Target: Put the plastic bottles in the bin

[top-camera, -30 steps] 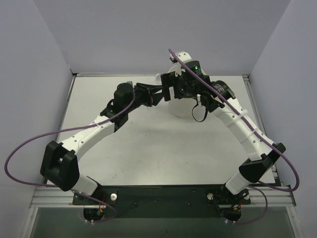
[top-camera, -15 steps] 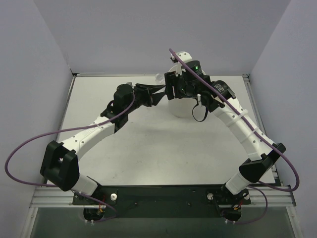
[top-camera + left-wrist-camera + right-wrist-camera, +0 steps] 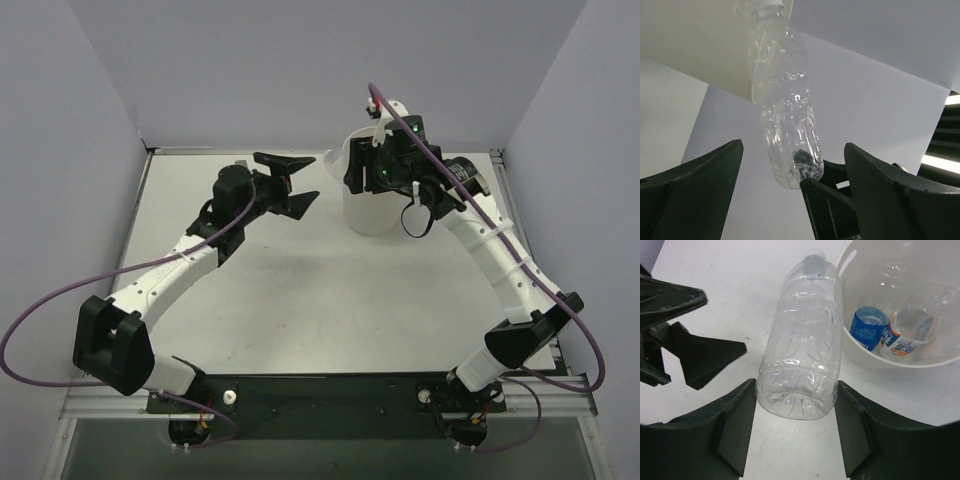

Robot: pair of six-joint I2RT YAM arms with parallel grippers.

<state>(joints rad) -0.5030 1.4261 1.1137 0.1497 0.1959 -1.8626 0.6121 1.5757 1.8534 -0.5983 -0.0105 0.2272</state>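
Well left of the bin, our left gripper has its fingers spread wide and holds nothing. Just left of the bin's rim is the clear bottle, unlabelled. It is clamped at its base end between the fingers of our right gripper, one finger on each side wall, with the cap end pointing away from the wrist. It seems to be clear of the worktop and not yet over the bin's mouth.

We judge this bottle empty, so very light. Its wall is thin and ribbed, so it will dent or crackle under a hard squeeze and spring back. The plastic is smooth and rounded, so it could twist or slip in a loose grip. The ribbed body near the base, where we have it, looks like the best hold, since the neck is narrow and hard to catch.

Inside the bin lie the blue-label bottle and, just right of it, the white-red-blue bottle.

We count three bottles, one held and two in the bin, and one bin.
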